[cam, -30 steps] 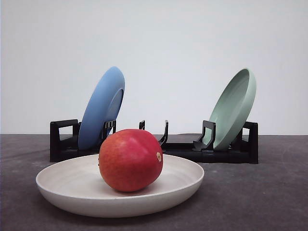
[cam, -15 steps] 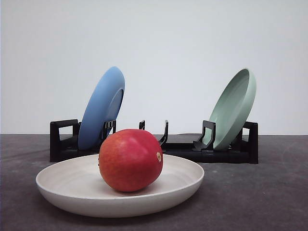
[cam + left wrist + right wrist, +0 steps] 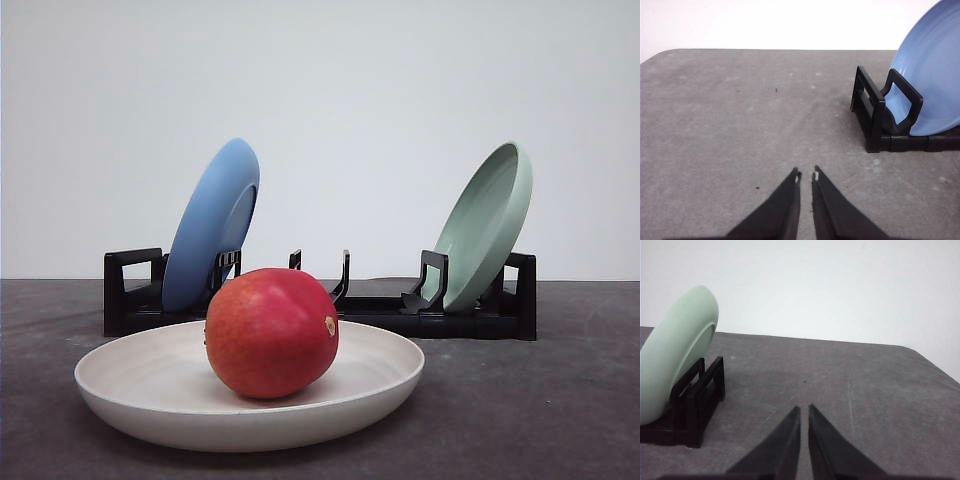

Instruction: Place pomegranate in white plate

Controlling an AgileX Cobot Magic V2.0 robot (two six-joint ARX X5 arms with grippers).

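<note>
No text, label, brand, number or sign can be read anywhere: the pomegranate [image 3: 271, 332], white plate [image 3: 150, 400], blue plate [image 3: 210, 225], green plate [image 3: 487, 225] and black rack [image 3: 470, 318] are all unmarked.

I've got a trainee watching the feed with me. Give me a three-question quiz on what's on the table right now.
1. True or false: the pomegranate lies in the white plate.
2. Which plate stands at the left end of the black rack: A) blue plate, B) green plate, C) white plate?
3. Fill in: the left gripper and right gripper both have their fingers nearly ____.

Key: 1 true; 2 A; 3 shut.
</note>
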